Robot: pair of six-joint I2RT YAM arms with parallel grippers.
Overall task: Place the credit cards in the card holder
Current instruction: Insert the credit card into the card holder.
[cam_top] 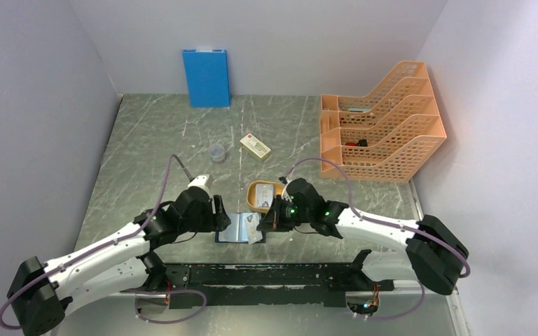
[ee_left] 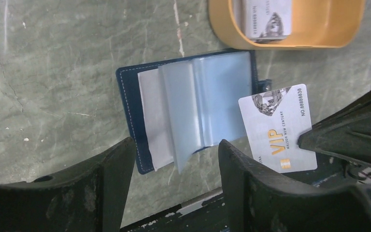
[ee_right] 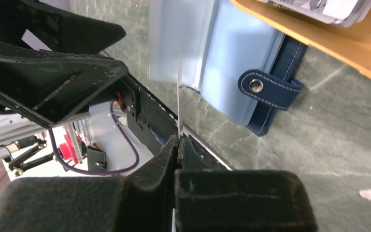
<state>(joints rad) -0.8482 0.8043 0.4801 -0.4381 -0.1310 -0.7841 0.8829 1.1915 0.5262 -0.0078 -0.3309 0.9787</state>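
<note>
Credit card (ee_left: 278, 128): pale, marked VIP, held off the worktop (ee_left: 53, 72). It sits at 3 o'clock of the card holder and overlaps that edge by the snap tab.
Card holder (ee_left: 193, 106): navy, lying open on the worktop between the two tools, its clear sleeves fanned up from the spine.
Right tool (ee_right: 178, 140): pinched tight on one edge of the credit card. From its own wrist the card shows edge-on, with its far end at the lip of a clear sleeve.
Left tool (ee_left: 176, 145): jaws wide apart and gripping nothing, poised over the holder's 9 o'clock edge.
Long axis: the card runs roughly 12 to 6 in the left wrist view, close to parallel with the spine.
Nearer arm: the right, which already carries the card.
Coming move (judgement): travel toward 9 o'clock into a sleeve, with the left tool free to steady the leaves.
Orange tray (ee_left: 222, 29): at 1 o'clock of the holder, with more cards (ee_left: 265, 19) inside.
</note>
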